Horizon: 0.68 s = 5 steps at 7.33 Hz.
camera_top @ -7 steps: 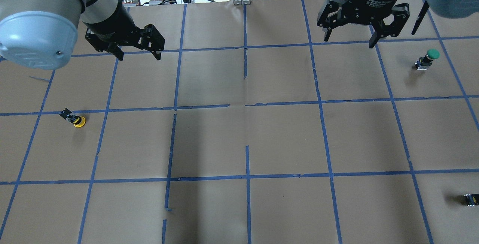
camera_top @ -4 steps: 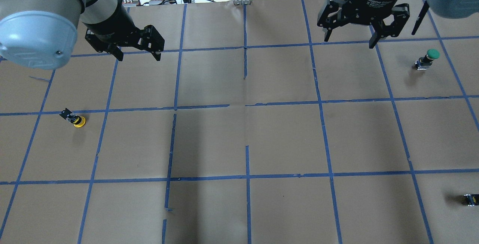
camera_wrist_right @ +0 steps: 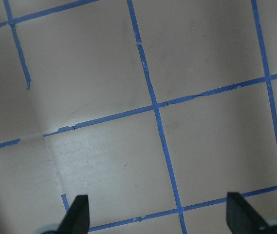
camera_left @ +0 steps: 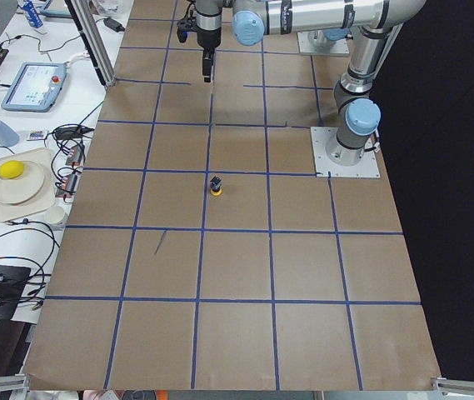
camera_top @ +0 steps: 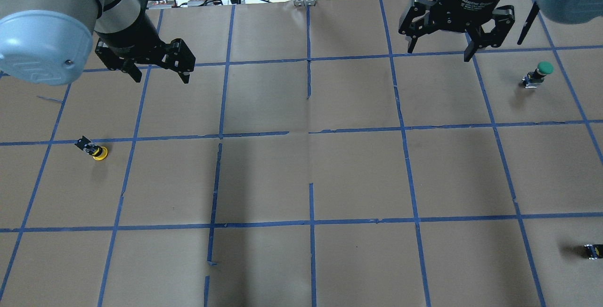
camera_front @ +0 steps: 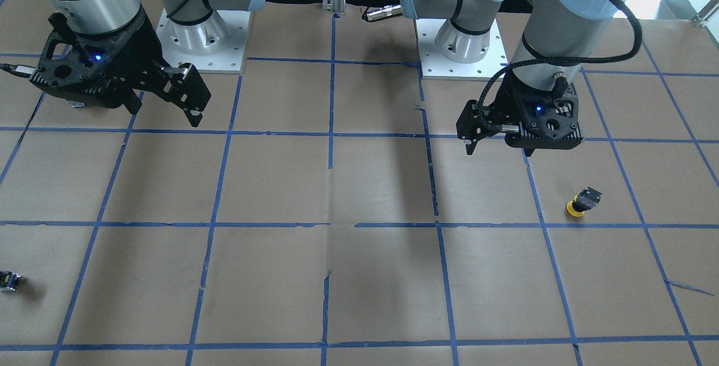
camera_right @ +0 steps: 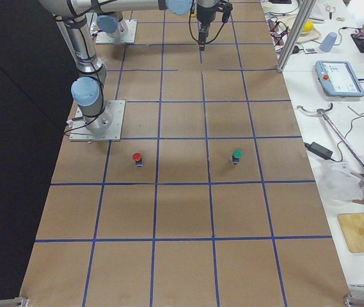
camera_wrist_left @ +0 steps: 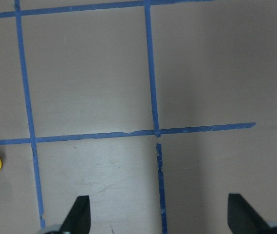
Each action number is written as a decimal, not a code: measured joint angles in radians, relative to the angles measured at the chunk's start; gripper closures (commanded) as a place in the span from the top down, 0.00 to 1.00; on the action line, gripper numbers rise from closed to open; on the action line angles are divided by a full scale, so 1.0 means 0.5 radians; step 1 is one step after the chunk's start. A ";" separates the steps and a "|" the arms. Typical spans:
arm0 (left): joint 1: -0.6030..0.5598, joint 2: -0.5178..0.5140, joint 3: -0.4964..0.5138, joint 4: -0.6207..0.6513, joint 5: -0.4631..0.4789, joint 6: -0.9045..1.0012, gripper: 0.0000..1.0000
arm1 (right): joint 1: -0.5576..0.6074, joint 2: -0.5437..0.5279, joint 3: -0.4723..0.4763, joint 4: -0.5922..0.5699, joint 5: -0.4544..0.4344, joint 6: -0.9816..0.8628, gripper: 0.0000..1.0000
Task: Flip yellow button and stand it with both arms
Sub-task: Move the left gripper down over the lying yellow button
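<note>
Overhead exterior, item: yellow button, left part of the table, apparently cap-down and tilted, black body uppermost.
Handling: likely light, rigid plastic; round cap probably slippery; best pinched across the body's flat sides.
Left gripper: fingers spread wide, empty, well apart from the button.
Right gripper: fingers wide, empty, touching nothing, farthest off.

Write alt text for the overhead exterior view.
A small yellow button rests alone at the left of a brown, blue-taped table. The left gripper and right gripper hang open over the far rows, and a green button stands at the right.
</note>
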 measured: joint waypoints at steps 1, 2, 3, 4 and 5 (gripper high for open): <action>0.080 -0.008 -0.003 -0.011 0.017 0.103 1.00 | 0.001 -0.002 0.003 0.004 0.000 0.000 1.00; 0.218 -0.026 -0.012 -0.009 0.017 0.294 1.00 | 0.002 -0.005 0.009 0.010 -0.002 -0.001 1.00; 0.365 -0.054 -0.030 0.004 0.014 0.512 1.00 | 0.002 -0.008 0.016 0.011 -0.003 -0.001 1.00; 0.495 -0.098 -0.060 0.050 0.013 0.735 1.00 | 0.002 -0.010 0.022 0.012 -0.003 -0.003 1.00; 0.597 -0.160 -0.100 0.168 0.016 0.963 1.00 | 0.002 -0.011 0.030 0.009 -0.001 -0.007 1.00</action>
